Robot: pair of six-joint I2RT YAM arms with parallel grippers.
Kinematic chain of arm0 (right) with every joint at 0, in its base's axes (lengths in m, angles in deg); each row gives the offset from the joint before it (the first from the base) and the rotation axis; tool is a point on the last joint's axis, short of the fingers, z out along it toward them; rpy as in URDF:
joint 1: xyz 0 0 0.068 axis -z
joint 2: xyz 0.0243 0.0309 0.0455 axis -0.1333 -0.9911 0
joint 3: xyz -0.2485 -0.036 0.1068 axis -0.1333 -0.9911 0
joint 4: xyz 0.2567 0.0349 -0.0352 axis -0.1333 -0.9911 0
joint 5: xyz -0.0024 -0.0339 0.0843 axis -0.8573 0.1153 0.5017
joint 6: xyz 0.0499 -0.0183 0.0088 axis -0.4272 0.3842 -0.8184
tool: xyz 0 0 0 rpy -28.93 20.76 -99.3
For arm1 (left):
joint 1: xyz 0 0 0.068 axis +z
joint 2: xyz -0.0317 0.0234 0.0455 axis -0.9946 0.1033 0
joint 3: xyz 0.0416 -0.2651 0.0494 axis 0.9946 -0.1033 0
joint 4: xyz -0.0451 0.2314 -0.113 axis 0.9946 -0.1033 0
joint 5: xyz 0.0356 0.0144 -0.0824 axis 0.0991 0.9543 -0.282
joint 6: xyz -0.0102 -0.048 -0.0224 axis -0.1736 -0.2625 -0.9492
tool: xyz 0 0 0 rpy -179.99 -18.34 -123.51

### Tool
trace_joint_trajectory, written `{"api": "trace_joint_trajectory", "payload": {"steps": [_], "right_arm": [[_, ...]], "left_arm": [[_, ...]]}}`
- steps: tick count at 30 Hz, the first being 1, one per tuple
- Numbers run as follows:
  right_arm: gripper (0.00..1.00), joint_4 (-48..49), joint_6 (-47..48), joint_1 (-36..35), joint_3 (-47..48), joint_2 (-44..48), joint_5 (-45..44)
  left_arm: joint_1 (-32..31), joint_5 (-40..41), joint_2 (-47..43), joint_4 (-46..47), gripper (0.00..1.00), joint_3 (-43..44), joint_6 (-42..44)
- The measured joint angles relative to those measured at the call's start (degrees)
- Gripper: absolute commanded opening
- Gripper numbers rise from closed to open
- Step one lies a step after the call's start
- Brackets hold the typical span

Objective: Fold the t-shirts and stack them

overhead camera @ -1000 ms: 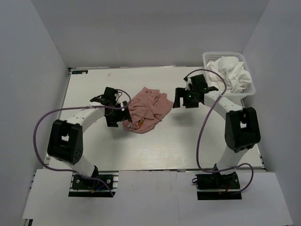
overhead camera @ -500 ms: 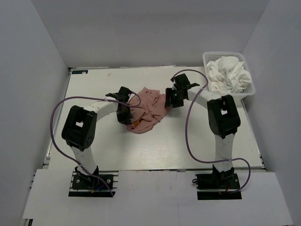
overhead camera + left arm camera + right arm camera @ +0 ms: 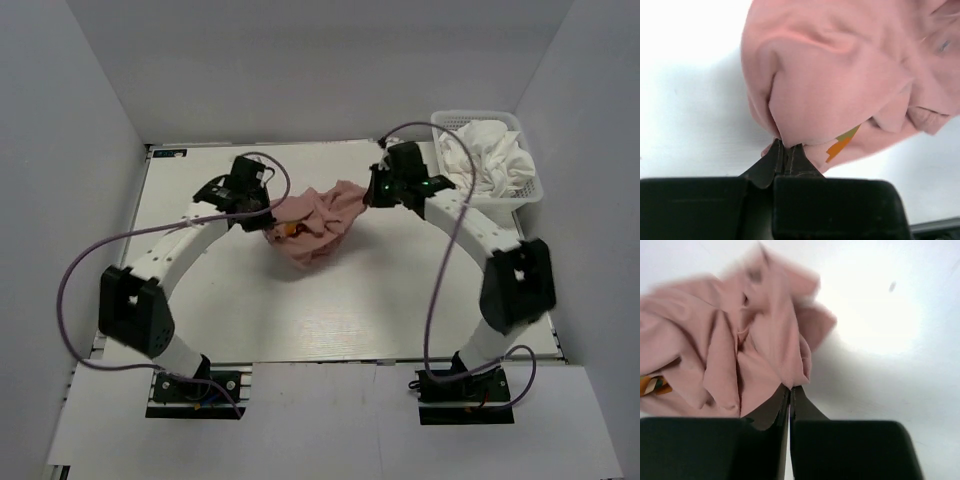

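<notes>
Pink cloth, one crumpled t-shirt (image 3: 312, 225), hangs bunched over the middle of the bench (image 3: 330, 310). The left jaws are clamped on a fold at its left edge, the right jaws on a fold at its right edge. White t-shirts (image 3: 490, 155) fill the basket (image 3: 530, 197) at the far right corner.

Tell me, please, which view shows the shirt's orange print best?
Left wrist view: the orange print on the pink shirt is close and sharp. The right wrist view shows a sliver; the top view, a speck.

T-shirt (image 3: 312, 230) held above table (image 3: 350, 310) between left hand (image 3: 267, 217) and right hand (image 3: 372, 196), basket (image 3: 475, 114) at back right
</notes>
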Motion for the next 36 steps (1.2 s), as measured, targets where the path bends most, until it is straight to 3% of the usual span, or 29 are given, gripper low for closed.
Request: {"api": "trace_joint_trajectory", "payload": {"steps": [6, 11, 18, 24, 26, 27, 28, 29, 30, 31, 32, 33, 35, 36], "right_arm": [[0.0, 6.4, 0.9, -0.2, -4.7, 29.0, -6.4], [0.0, 9.8, 1.9, -0.4, -5.2, 47.1, -7.1], [0.0, 11.0, 1.8, -0.9, -5.4, 58.0, 1.7], [0.0, 10.9, 0.1, -0.7, -10.0, 57.6, 0.1], [0.0, 10.1, -1.0, -0.4, -12.5, 55.2, -3.1], [0.0, 9.7, -1.9, -0.3, -14.3, 53.3, -5.4], [0.0, 9.1, -3.0, -0.1, -16.7, 50.8, -7.8], [0.0, 8.5, -3.8, 0.0, -18.4, 48.6, -9.4], [0.05, 7.3, -4.8, 0.3, -20.4, 45.6, -11.4], [0.22, 5.6, -5.9, 0.5, -22.1, 42.1, -13.0], [0.52, 3.7, -7.0, 0.6, -23.0, 39.7, -14.6], [0.66, 2.3, -8.2, 0.9, -24.3, 35.1, -15.8], [0.9, -1.3, -9.2, 1.2, -25.1, 29.6, -18.0], [0.9, -3.1, -9.6, 1.3, -25.2, 27.9, -18.8]], "left_arm": [[-0.1, -1.6, -20.0, 3.3, 0.0, 4.4, 1.4], [-0.5, -6.7, -37.0, 9.2, 0.0, 5.0, 2.8], [-0.5, -14.9, -47.5, 12.2, 0.0, 10.2, 3.7], [0.0, -13.7, -42.3, 11.6, 0.0, 9.6, 3.2], [0.0, -11.1, -37.1, 11.2, 0.09, 8.1, 2.9], [0.0, -9.6, -33.3, 11.3, 0.19, 6.9, 2.8], [0.1, -8.8, -29.2, 11.3, 0.34, 5.6, 2.7], [0.3, -8.1, -24.8, 11.2, 0.7, 4.4, 2.9], [0.4, -7.7, -19.6, 11.2, 0.91, 3.4, 3.1], [0.5, -7.3, -13.8, 11.1, 0.97, 2.5, 2.8], [0.5, -6.8, -8.5, 10.3, 0.99, 1.9, 2.6], [0.6, -6.2, -3.8, 9.0, 0.99, 1.4, 2.6], [0.7, -4.8, 2.6, 5.5, 0.99, 1.0, 2.3], [0.7, -4.1, 4.0, 4.0, 0.99, 0.8, 2.3]]}}
